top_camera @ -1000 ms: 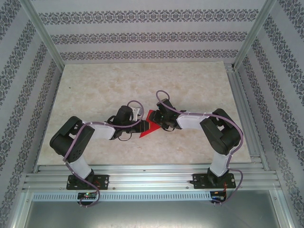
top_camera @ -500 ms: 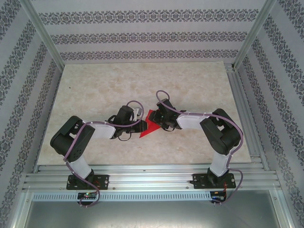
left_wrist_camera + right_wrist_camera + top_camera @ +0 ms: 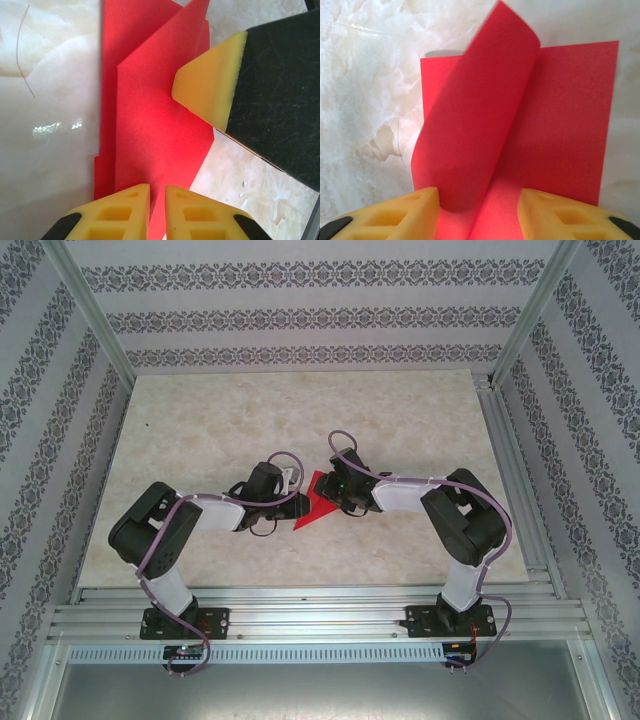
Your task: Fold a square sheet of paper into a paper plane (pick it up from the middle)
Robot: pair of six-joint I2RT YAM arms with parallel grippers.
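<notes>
Red paper lies on the marble table, directly between the two grippers and partly folded.

The right gripper has its jaws about half apart with nothing clamped. The paper spreads out under and ahead of them. A flap rises from between the fingertips and curls over ahead of them. It is loose and not pressed flat, so I judge a fold is under way rather than finished.

The left gripper has its jaws nearly together, with only a thin slit between them that shows red. I cannot tell whether they are already pinching the paper. Just ahead of it and to its right, one pad of the right gripper sits against the paper. This is probably to pin it, so the paper does not slide on the smooth table while the left gripper takes an edge.
</notes>
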